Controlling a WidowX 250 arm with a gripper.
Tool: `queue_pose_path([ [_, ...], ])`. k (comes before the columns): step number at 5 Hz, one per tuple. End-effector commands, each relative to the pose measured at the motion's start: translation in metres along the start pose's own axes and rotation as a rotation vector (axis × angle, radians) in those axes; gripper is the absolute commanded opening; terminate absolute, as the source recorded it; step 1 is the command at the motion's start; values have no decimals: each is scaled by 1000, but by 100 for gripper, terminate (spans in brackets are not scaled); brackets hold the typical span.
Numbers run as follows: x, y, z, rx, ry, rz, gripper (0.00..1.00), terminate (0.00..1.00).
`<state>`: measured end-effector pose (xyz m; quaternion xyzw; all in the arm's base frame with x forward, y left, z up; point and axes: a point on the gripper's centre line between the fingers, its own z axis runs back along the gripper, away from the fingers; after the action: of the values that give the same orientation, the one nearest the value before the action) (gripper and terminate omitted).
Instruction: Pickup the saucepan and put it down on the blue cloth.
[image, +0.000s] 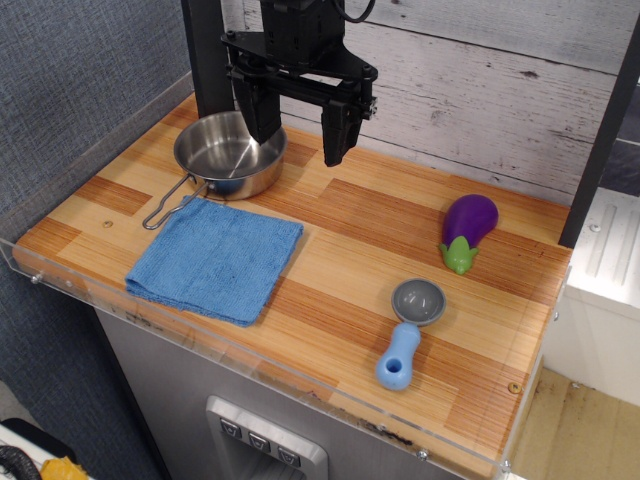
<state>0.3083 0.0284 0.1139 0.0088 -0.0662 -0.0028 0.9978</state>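
The saucepan (228, 156) is a shiny steel pan at the back left of the wooden table, its wire-loop handle (172, 204) pointing toward the front left. The blue cloth (217, 258) lies flat just in front of the pan, its back edge touching or almost touching the pan. My gripper (299, 140) hangs above the pan's right rim, jaws wide open and empty. The left finger (262, 118) is over the pan's right side, the right finger (336, 135) is beyond the rim.
A purple toy eggplant (466, 230) lies at the right. A grey scoop with a blue handle (409, 330) lies at the front right. A clear acrylic lip (250, 372) runs along the table's front and right edges. A wooden wall stands behind.
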Motion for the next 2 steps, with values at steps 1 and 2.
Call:
queue_pose_path([
  [1,0,0,0,0,0,0,100,0],
  [2,13,19,-14,-18,-20,13,100,0],
])
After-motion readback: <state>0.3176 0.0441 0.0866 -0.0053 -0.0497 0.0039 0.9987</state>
